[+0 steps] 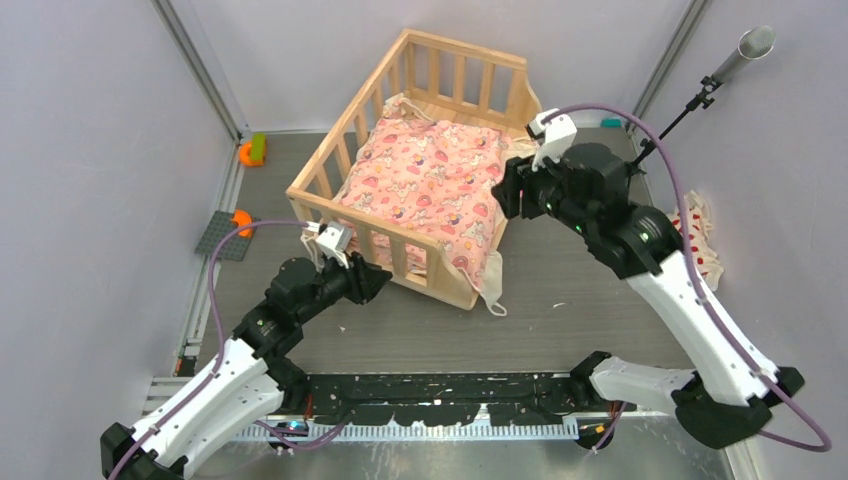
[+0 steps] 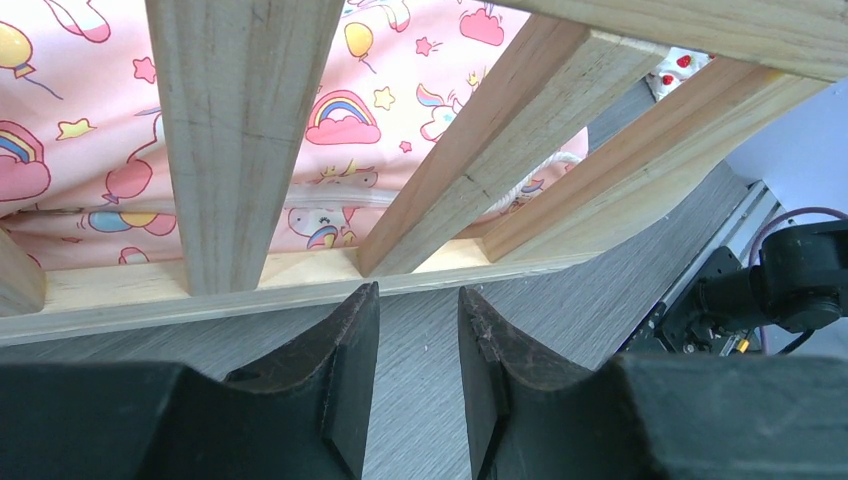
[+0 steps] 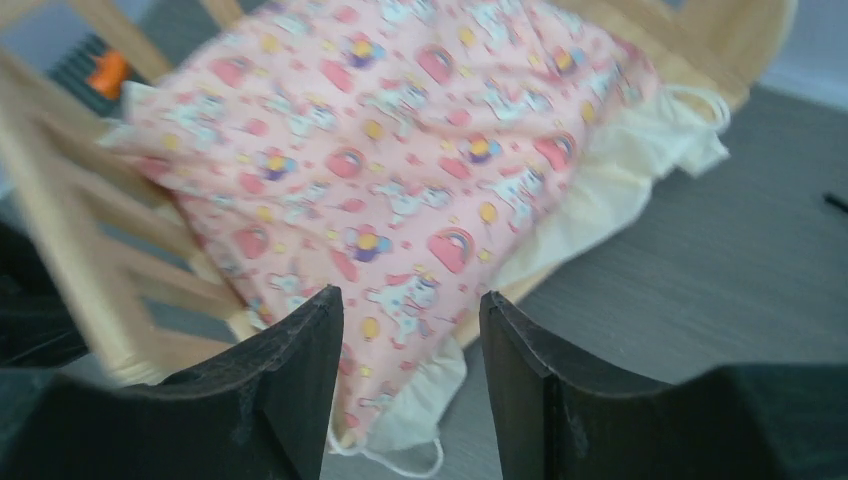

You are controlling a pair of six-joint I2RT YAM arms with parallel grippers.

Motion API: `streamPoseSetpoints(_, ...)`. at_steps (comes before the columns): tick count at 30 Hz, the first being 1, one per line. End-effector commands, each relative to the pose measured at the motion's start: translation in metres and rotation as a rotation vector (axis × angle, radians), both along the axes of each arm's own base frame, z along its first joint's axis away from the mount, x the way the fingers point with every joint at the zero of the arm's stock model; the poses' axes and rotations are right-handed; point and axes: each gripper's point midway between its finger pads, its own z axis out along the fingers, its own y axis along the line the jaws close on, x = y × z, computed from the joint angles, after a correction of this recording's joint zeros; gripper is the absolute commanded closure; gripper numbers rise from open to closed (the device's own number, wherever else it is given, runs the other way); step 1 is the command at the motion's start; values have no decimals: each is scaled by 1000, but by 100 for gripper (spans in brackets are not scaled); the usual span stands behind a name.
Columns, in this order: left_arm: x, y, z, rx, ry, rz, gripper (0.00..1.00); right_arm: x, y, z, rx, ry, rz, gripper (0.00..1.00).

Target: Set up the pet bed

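Note:
The pet bed point(image 1: 465, 52) is a light wooden slatted frame at the table's middle back. A pink cartoon-print cushion point(image 1: 430, 185) lies inside it, and one corner spills out over the frame's low right side to the table. My left gripper point(image 1: 385, 281) is open and empty at the front rail. In the left wrist view its tips point(image 2: 418, 295) almost touch the bed's base rail point(image 2: 200, 300). My right gripper point(image 1: 504, 190) hovers open over the cushion's overhanging right edge point(image 3: 400, 150), with nothing between its fingers point(image 3: 410, 300).
A white pillow with red dots point(image 1: 700, 235) lies at the right, partly behind the right arm. Orange and green toys point(image 1: 252, 150) and a grey plate point(image 1: 226, 234) sit at the left wall. A metal tube point(image 1: 745, 50) sticks up at the back right. A cream tie loop point(image 1: 495, 305) rests on the table.

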Motion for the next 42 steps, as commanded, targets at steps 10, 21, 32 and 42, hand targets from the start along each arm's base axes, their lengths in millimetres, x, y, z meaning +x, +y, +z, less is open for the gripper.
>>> streamPoseSetpoints(10, -4, -2, -2, 11, -4, -28, 64, -32, 3, -157, -17, 586, 18, 47)
streamPoseSetpoints(21, -7, -2, -3, 12, -1, -41, 64, -62, 28, -175, 40, 471, 258, 47)
streamPoseSetpoints(32, -8, -2, -3, 13, -3, -42, 64, -64, 31, -193, -120, 335, 327, 44)
streamPoseSetpoints(42, -9, -2, -6, 15, 0, -46, 64, -53, 20, -206, -206, 328, 272, 52)
